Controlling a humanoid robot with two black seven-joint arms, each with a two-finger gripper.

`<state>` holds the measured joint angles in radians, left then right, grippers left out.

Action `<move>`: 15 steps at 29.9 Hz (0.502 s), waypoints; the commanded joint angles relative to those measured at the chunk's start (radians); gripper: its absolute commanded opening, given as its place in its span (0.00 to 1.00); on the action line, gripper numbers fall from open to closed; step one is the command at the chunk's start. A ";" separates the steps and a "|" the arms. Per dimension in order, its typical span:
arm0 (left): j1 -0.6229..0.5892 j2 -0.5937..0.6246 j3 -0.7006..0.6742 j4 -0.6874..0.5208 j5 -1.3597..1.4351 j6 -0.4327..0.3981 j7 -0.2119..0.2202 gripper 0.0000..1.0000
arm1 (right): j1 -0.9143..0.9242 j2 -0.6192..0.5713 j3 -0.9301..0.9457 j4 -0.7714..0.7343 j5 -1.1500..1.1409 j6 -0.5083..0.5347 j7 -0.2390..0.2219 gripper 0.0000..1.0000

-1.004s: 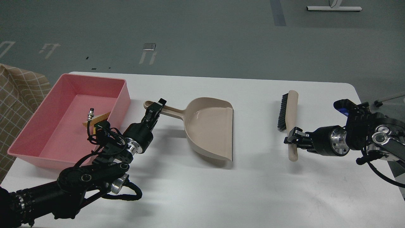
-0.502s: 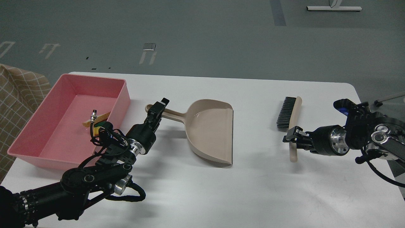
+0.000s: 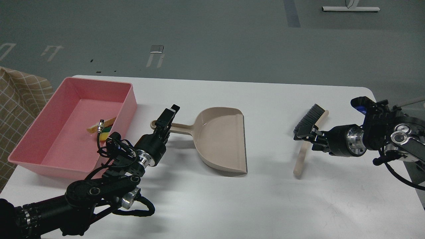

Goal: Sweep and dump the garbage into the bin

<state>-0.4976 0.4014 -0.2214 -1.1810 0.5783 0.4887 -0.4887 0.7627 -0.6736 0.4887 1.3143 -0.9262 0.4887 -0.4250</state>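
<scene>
A: Where is the garbage?

B: In the pink bin (image 3: 59,132) at the tabletop's (image 3: 265,199) far-left corner. A yellow sponge block (image 3: 105,136) and a bread-slice wedge (image 3: 99,124) lie together on its floor near the right wall, partly behind a cable connector on the left arm. I'd judge the dumping done and the tools on their way down.

A: And the dustpan?

B: The beige dustpan (image 3: 221,141) sits flat near the middle of the tabletop, and nothing shows in its scoop. Its long axis runs left to right: handle toward the bin, open lip toward the right edge. That keeps the handle on the left arm's side and the mouth facing the brush.

A: Is the left end effector (image 3: 165,120) gripping it?

B: It's at the handle near the tip, fingers straddling it. From this angle I cannot tell whether they're clamped or already loosened.

A: The right side?

B: The right end effector (image 3: 307,134) is open at the hand brush (image 3: 309,132) around mid-length. The brush is tilted: black bristles (image 3: 308,118) up toward the far-right corner, wooden handle end (image 3: 297,170) slanting down toward the near edge, its tip at or just above the surface. Its long axis runs roughly far to near, leaning right at the top. It is no longer held, and the bristle side faces left toward the dustpan's mouth.

A: Any risk?

B: Let go while tilted, the brush could still tip over.
</scene>
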 commanded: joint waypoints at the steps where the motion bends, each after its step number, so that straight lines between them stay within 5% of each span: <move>1: 0.020 -0.009 0.000 -0.002 0.002 0.000 0.000 0.97 | 0.009 -0.001 -0.001 0.002 0.001 0.000 0.000 0.77; 15: 0.071 0.014 0.002 -0.107 0.005 0.000 0.000 0.97 | 0.017 -0.001 0.002 0.002 0.001 0.000 0.002 0.77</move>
<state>-0.4363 0.4056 -0.2194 -1.2495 0.5810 0.4887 -0.4887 0.7803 -0.6751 0.4924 1.3192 -0.9249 0.4887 -0.4250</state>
